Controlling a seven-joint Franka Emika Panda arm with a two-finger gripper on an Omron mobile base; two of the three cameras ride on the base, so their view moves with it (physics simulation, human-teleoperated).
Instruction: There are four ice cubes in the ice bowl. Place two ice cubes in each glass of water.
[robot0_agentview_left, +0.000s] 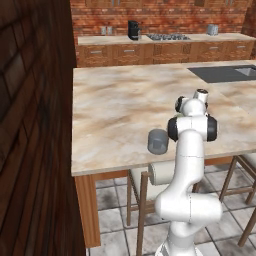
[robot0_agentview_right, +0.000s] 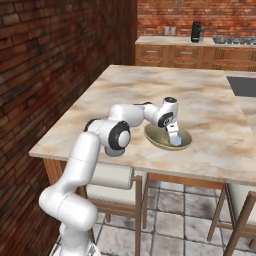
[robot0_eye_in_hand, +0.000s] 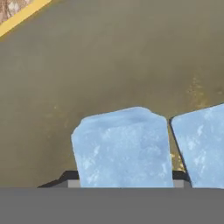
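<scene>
**Gripper down in the ice bowl, cube at the tips**

Counts: 2 ice cubes seen in the hand view. One ice cube (robot0_eye_in_hand: 122, 148) sits dead centre right at the fingertips; second ice cube (robot0_eye_in_hand: 201, 146) just beside it on the right, cut off by the frame edge. 1 ice bowl (robot0_agentview_right: 156, 138) on the island counter (robot0_agentview_right: 210, 105) near its front edge, olive inside, golden rim (robot0_eye_in_hand: 19, 17) showing top-left in the hand view. 1 tumbler (robot0_agentview_left: 158, 142) visible in the left base view, grey-blue, near the counter's front edge, just left of the arm.

Gripper (robot0_agentview_right: 174, 141) is inside the bowl, pointing down. Dark fingertips barely peek out on either side of the centre cube's base, so jaws look set around it, but can't tell if they're clamped or apart.

Hidden: in the left base view the arm blocks the bowl and gripper. In the right base view the cubes are too small to count, and the arm's elbow covers the tumbler's spot.
</scene>
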